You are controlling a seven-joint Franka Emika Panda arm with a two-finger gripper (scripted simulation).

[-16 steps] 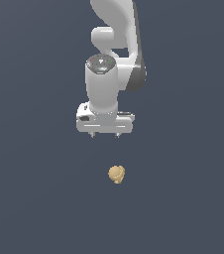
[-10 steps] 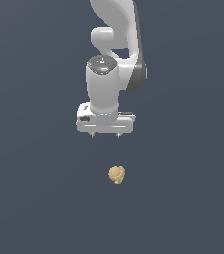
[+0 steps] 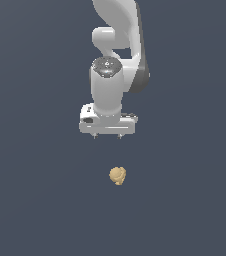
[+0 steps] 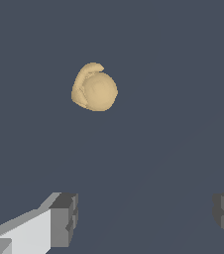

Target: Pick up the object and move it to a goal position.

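The jaws [image 3: 107, 136] stand wide apart and hold nothing; in the wrist view the two dark finger pads [image 4: 64, 218] show with a broad gap of bare surface between them. The jaws point straight down from the white arm [image 3: 116, 60], which reaches in from above. The object [image 3: 117, 175], a small tan, lumpy, roundish item, lies on the dark grey worktop [image 3: 35, 200], below the jaws in the exterior view and clear of them, untouched.
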